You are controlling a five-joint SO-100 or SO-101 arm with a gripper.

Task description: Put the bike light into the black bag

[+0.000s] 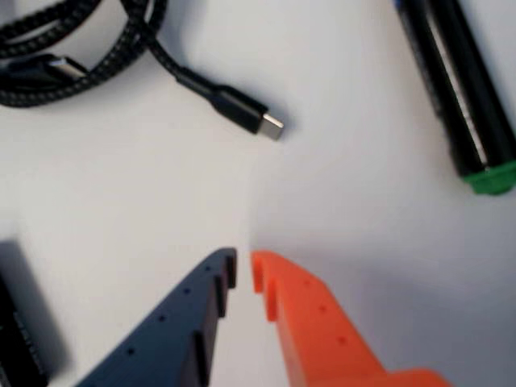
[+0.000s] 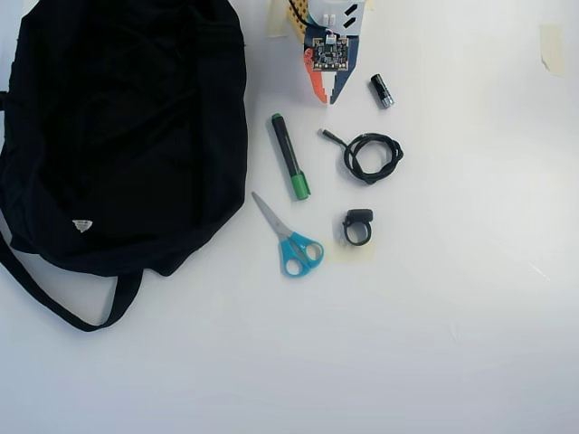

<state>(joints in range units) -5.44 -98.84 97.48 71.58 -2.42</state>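
My claw [image 1: 243, 270] nearly shut, empty, over counter [image 2: 452, 344]; bike light [image 2: 357, 225] well apart, black bag [image 2: 118, 127] at overhead left.

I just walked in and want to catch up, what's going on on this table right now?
A small robot arm sits at the table's top edge, its gripper nearly shut and empty, holding nothing. The bike light lies untouched below the coiled cable, near the scissors and the green-capped marker. The black bag lies on the left in the overhead view.
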